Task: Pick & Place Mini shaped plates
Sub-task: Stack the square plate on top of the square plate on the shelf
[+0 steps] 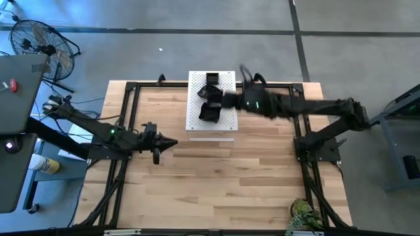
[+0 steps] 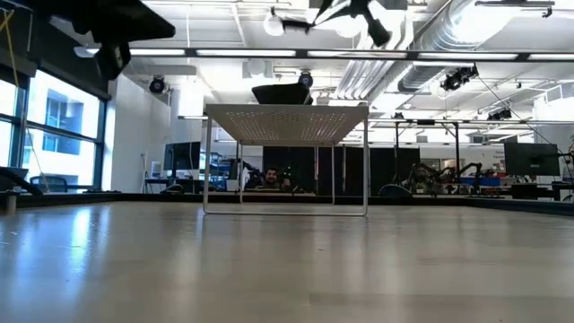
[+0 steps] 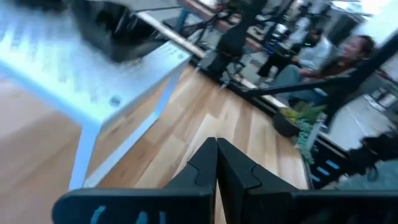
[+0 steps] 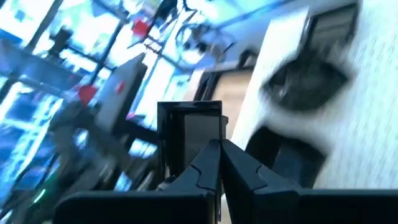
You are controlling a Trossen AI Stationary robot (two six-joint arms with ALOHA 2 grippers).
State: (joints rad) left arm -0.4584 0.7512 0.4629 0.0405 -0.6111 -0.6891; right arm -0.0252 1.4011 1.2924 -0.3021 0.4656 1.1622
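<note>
The mini shaped plates are small glossy black dishes on the white perforated board. One lies at its far end and one nearer. The right wrist view shows several blurred ones on the board. In the low view one plate rests flat on top. My right gripper is over the board, shut on a square plate. My left gripper hovers shut above the table, to the left of and nearer than the board; its fingers meet with nothing between them. My right gripper pinches the square plate by one side rim between its two shut fingers. The plate is lifted clear, standing on edge beyond the fingertips, with its hollow face toward the wrist camera. How far back it reaches cannot be seen.
The white board stands on thin legs near the table's far edge, raised above the wooden top. A black frame runs along the table's sides. A small plant sits at the near right corner. People sit in the room beyond.
</note>
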